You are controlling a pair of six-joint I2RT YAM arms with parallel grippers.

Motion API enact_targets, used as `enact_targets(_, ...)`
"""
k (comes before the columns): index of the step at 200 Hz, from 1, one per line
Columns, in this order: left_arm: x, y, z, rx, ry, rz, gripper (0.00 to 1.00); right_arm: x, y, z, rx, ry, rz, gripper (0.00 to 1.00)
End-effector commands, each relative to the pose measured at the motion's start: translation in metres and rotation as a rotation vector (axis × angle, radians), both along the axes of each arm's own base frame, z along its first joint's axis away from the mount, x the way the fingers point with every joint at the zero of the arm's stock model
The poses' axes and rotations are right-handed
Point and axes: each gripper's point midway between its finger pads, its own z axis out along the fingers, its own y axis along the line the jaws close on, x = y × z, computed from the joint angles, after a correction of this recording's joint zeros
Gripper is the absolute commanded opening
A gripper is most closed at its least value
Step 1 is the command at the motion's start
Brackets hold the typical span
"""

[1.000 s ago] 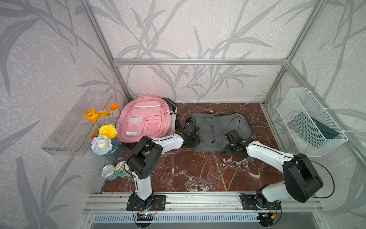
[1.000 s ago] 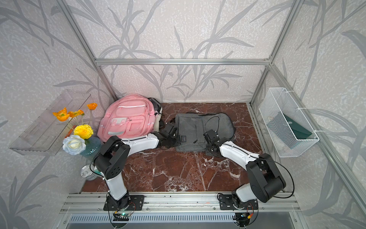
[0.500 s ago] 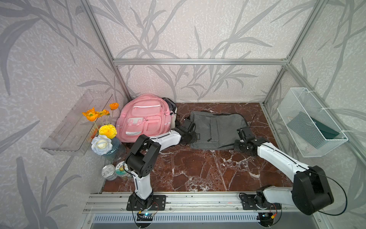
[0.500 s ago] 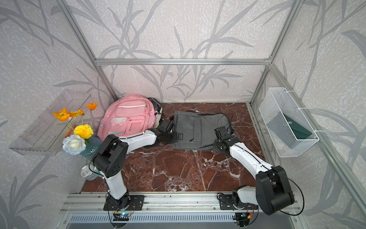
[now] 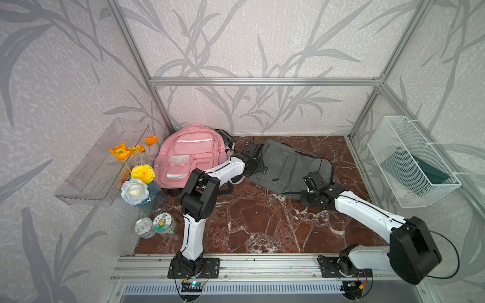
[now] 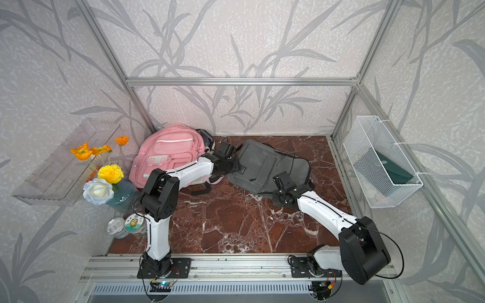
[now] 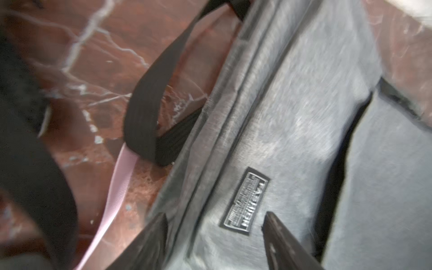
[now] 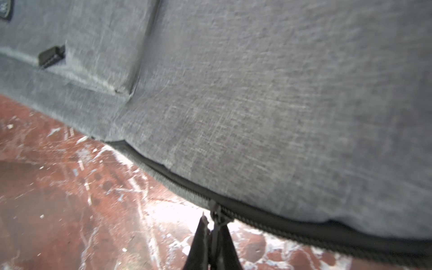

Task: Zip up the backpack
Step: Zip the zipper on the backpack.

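Where the grey backpack (image 5: 288,165) lies flat at twelve o'clock on the marble floor (image 5: 262,223): left gripper (image 7: 215,236), fingers (image 7: 280,243) spread wide over its nine-o'clock end beside the label (image 7: 245,201), holding nothing; right gripper (image 8: 211,233), fingers (image 8: 201,238) pinched shut on zipper pull (image 8: 217,214) at its five-o'clock edge.

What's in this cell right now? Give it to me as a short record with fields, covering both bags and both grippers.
surface: red marble tabletop
grey backpack: lying flat, mid-table
pink backpack: propped in back corner, beside the grey one
left gripper: open, over grey fabric by the label, holding nothing
right gripper: shut on zipper pull at the bag's near edge
zip progress: cannot tell
clutter: flower vase, two cans
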Motion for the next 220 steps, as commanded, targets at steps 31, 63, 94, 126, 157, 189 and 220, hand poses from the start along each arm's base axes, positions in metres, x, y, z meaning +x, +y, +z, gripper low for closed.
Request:
enact_targets(31,-0.074,-0.007,0.036,-0.138,0.027,-0.002,0.78,0.005,0.039,-0.008,0.073,0.009,0.024,0.0)
enact_targets(63,-0.119,-0.053,0.017,-0.243,0.095,-0.068,0.78,0.012,0.067,-0.01,0.082,0.012,0.069,0.0)
enact_targets(94,-0.125,-0.071,-0.011,-0.331,0.14,-0.048,0.78,0.015,0.084,-0.012,0.13,0.02,0.083,0.0)
enact_targets(126,-0.12,-0.085,-0.029,-0.383,0.184,-0.038,0.77,0.009,0.098,-0.012,0.15,0.021,0.109,0.0)
enact_targets(157,-0.115,-0.085,-0.035,-0.426,0.178,-0.007,0.74,0.002,0.104,-0.016,0.154,0.025,0.125,0.0)
enact_targets(189,-0.114,-0.078,-0.02,-0.466,0.114,0.013,0.72,-0.002,0.104,-0.024,0.148,0.044,0.126,0.0)
enact_targets(220,-0.112,-0.068,-0.016,-0.496,0.08,0.055,0.71,-0.001,0.11,-0.024,0.162,0.046,0.14,0.0)
